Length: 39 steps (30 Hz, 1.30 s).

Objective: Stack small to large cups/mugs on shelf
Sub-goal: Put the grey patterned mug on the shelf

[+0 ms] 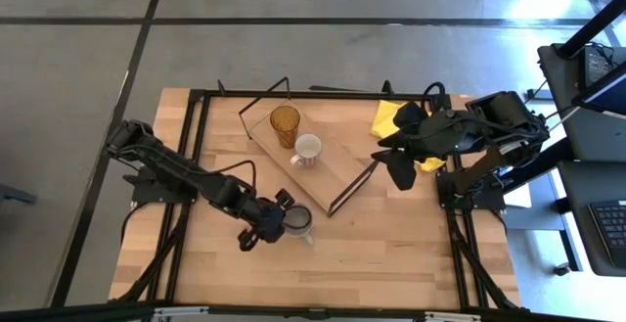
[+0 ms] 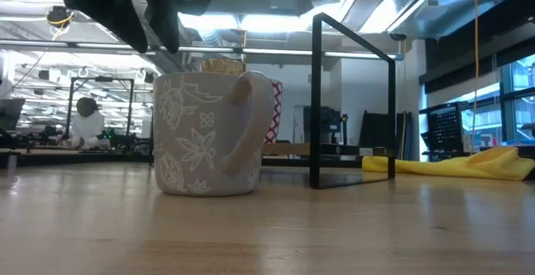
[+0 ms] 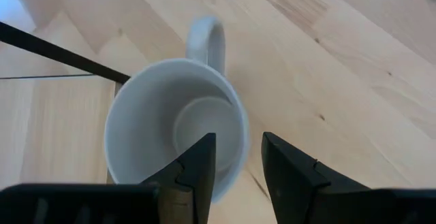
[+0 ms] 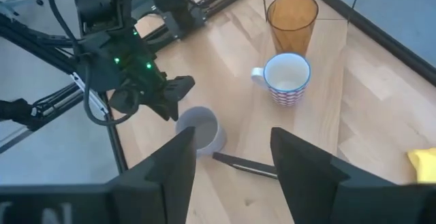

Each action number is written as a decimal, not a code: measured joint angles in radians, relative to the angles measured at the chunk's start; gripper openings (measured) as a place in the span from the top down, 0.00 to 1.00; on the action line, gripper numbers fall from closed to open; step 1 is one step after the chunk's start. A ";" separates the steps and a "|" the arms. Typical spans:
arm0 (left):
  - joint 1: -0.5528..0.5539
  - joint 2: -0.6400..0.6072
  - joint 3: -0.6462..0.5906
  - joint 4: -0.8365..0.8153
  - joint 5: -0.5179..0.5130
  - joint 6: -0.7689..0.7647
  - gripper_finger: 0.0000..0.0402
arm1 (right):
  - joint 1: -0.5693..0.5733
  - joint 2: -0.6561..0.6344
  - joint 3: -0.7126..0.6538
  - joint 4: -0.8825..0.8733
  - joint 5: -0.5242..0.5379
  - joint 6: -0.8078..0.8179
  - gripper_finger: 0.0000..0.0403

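Observation:
The grey mug stands upright on the tabletop, just in front of the shelf. The shelf is a light-wood board that lies aslant with black wire frames at its ends. On the board stand the amber tumbler and, next to it, the white mug. My left gripper is open and points down above the grey mug's rim. One finger is over the hollow and one is outside the wall, on the side away from the handle. In the low view its fingers are clear of the mug. My right gripper is open and empty, raised over the shelf's right end.
A yellow cloth lies at the table's far right, under my right arm. The shelf's wire frames stand upright at its two ends. Bare tabletop lies in front of the grey mug and to its right.

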State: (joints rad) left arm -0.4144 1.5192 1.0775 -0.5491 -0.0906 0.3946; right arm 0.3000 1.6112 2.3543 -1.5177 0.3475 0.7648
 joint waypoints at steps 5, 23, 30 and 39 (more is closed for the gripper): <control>0.011 0.027 0.001 0.023 0.000 -0.001 0.72 | 0.000 0.000 0.000 -0.001 0.003 -0.008 0.53; 0.010 0.051 -0.001 -0.027 -0.047 -0.132 0.72 | 0.047 0.002 -0.428 0.334 -0.231 0.118 0.64; -0.012 0.050 -0.001 -0.157 -0.048 -0.199 0.73 | 0.107 0.002 -0.624 0.663 -0.382 0.187 0.85; -0.090 -0.037 -0.003 -0.140 -0.131 -0.342 0.73 | 0.207 0.002 -0.837 0.955 -0.385 0.390 0.98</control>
State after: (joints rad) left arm -0.5040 1.4821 1.0748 -0.6889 -0.2220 0.0528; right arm 0.5067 1.6127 1.5170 -0.5630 -0.0379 1.1547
